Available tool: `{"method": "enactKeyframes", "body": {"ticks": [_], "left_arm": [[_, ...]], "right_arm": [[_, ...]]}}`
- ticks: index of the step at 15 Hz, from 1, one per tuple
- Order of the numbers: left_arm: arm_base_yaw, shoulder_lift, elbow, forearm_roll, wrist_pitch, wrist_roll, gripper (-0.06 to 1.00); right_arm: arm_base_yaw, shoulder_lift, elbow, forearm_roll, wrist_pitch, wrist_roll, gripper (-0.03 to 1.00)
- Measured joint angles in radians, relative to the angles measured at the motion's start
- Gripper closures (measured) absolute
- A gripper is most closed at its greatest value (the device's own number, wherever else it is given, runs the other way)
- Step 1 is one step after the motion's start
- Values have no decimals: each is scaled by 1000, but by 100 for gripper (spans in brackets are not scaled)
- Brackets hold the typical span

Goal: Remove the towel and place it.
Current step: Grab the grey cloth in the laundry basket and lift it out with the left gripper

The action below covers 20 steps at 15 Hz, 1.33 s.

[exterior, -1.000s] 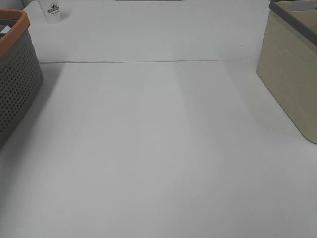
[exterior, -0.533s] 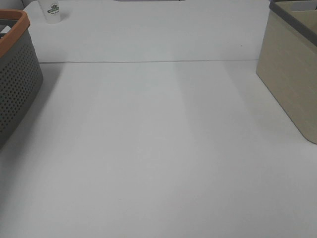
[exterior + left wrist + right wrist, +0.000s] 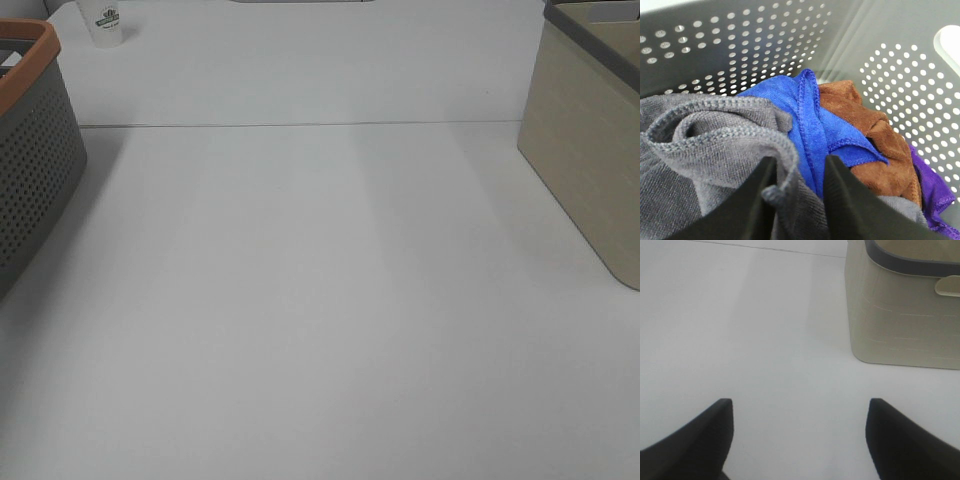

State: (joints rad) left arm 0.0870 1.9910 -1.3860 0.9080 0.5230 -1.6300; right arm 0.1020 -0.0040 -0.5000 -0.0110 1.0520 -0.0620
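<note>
The towel (image 3: 715,145) lies crumpled inside the grey basket (image 3: 30,170), the perforated, orange-rimmed one at the left edge of the high view, heaped against a blue cloth (image 3: 810,115), with a brown cloth (image 3: 860,120) and a purple cloth (image 3: 932,185) beyond. The left gripper (image 3: 800,170) is down in the basket, its two dark fingers drawn close on either side of a raised fold of the towel, and grey cloth fills the gap between them, so it looks to be pinching that fold (how firmly, I cannot tell). Taking a fold that stands proud makes sense: it catches the towel alone and leaves the blue cloth just beside it out of the grip. The right gripper (image 3: 800,402) is spread wide and holds nothing, poised over the bare table (image 3: 320,300) with the beige bin (image 3: 900,315) ahead of it; in the high view that bin sits at the right edge. It seems parked there to keep clear, or to be ready near the bin. Neither arm shows in the high view. The lift out has not yet happened, and the limp towel may drag its neighbours.
</note>
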Motion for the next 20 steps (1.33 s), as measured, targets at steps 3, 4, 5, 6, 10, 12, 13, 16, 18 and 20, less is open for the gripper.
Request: {"method": "enactKeyframes", "body": {"ticks": [3, 4, 5, 6, 10, 12, 13, 16, 18, 20], "left_arm": [[0, 0, 0, -2, 0, 0, 82], [0, 0, 0, -2, 0, 0, 90], [0, 0, 0, -2, 0, 1, 94], [0, -3, 0, -3, 0, 11, 94], [0, -127, 0, -3, -100, 98, 94], [0, -209, 0, -2, -194, 202, 94], [0, -232, 0, -2, -218, 227, 94], [0, -362, 0, -3, -347, 285, 94], [0, -428, 0, -3, -415, 289, 94], [0, -543, 0, -4, -592, 289, 94]], "right_arm": [[0, 0, 0, 0, 0, 0, 24], [0, 0, 0, 0, 0, 0, 24], [0, 0, 0, 0, 0, 0, 24], [0, 0, 0, 0, 0, 0, 24], [0, 0, 0, 0, 0, 0, 24], [0, 0, 0, 0, 0, 0, 24], [0, 0, 0, 0, 0, 0, 24], [0, 0, 0, 0, 0, 0, 24], [0, 0, 0, 0, 0, 0, 24], [0, 0, 0, 0, 0, 0, 24]]}}
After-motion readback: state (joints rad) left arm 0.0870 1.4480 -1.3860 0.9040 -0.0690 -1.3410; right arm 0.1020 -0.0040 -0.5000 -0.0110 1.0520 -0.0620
